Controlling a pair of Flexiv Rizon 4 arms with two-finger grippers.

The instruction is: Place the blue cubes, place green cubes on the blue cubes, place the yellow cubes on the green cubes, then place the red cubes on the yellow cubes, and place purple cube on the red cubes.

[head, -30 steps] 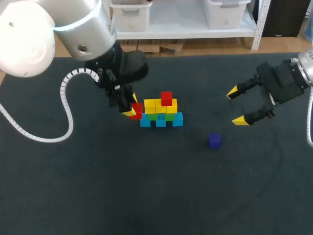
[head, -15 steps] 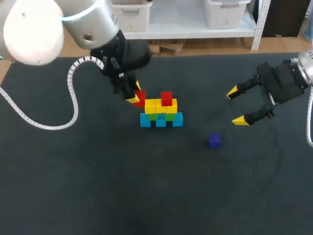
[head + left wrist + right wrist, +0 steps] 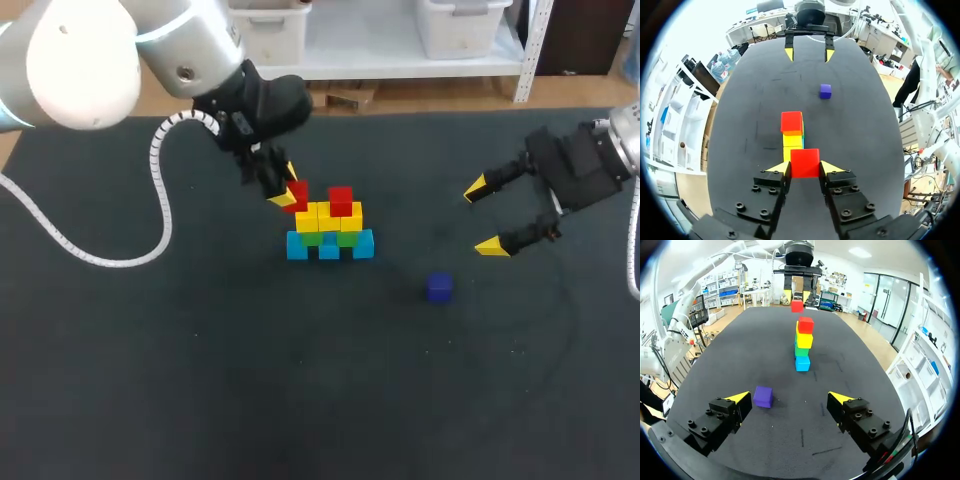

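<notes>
The left claw (image 3: 286, 190) grips a red cube (image 3: 805, 162) above the counter (image 3: 200, 380), at ten o'clock of the stack (image 3: 329, 230). The right claw (image 3: 483, 216) gapes wide, empty; the purple cube (image 3: 439, 287) lies at the stack's four o'clock.

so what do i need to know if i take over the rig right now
Left gripper: shut on the held red cube, in the air by the stack's left end.
Right gripper: open, empty, off to the stack's right.
Done: blue cubes down, green cubes on them, yellow cubes on those, placed red cube on the yellow.
Left: set the held red cube on the yellow, then the purple cube, lying on the table near the right gripper, on the reds.
</notes>
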